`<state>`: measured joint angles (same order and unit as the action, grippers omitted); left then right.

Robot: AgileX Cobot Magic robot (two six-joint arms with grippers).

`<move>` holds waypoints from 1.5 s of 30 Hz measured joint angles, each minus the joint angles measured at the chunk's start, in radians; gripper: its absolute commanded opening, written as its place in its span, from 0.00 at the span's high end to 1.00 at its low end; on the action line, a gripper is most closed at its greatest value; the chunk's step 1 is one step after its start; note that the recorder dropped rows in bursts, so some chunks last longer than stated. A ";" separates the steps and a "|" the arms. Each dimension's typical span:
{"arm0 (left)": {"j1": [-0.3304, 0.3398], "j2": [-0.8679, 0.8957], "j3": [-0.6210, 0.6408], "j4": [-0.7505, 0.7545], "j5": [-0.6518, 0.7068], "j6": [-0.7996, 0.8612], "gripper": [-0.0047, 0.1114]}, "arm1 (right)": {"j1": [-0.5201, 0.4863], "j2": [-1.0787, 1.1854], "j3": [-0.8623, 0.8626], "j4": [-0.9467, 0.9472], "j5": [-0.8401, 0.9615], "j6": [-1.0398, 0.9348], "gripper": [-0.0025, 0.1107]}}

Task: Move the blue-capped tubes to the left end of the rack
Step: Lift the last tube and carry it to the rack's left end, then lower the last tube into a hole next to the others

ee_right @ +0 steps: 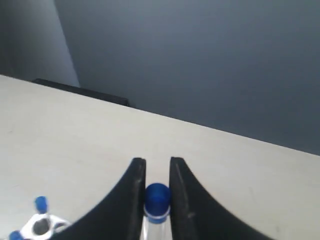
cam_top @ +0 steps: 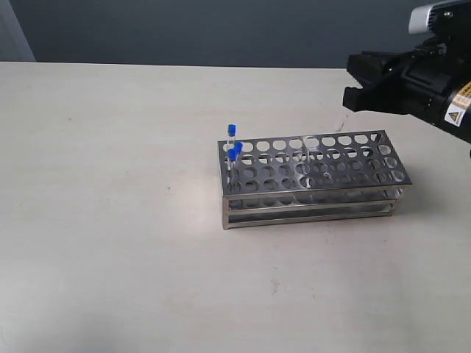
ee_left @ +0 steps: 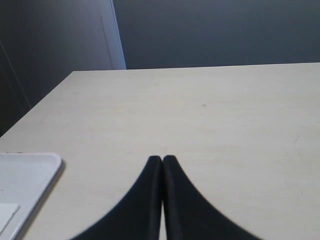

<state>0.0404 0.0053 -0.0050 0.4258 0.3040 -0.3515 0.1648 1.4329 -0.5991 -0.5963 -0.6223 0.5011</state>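
The steel rack (cam_top: 316,193) stands on the table right of centre. At its left end stand three blue-capped tubes (cam_top: 232,131), close together. In the right wrist view my right gripper (ee_right: 157,162) is shut on a further blue-capped tube (ee_right: 157,198), cap between the fingers, held up in the air. Two of the racked blue caps (ee_right: 41,202) and a corner of the rack (ee_right: 47,224) show to the left of it. My right gripper (cam_top: 347,96) hovers above and behind the rack's right end. My left gripper (ee_left: 162,159) is shut on nothing, over bare table.
A white tray (ee_left: 25,175) lies on the table beside my left gripper. The dark wall (cam_top: 221,29) runs behind the table's far edge. The right arm's black body (cam_top: 419,81) fills the upper right of the exterior view.
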 measured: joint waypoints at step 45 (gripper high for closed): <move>0.000 0.000 0.000 0.000 0.000 0.000 0.96 | 0.269 0.226 -0.081 -0.235 -0.272 0.149 0.98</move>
<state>0.0404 0.0053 -0.0050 0.4258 0.3040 -0.3515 0.4335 1.6587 -0.6803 -0.8314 -0.8947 0.6501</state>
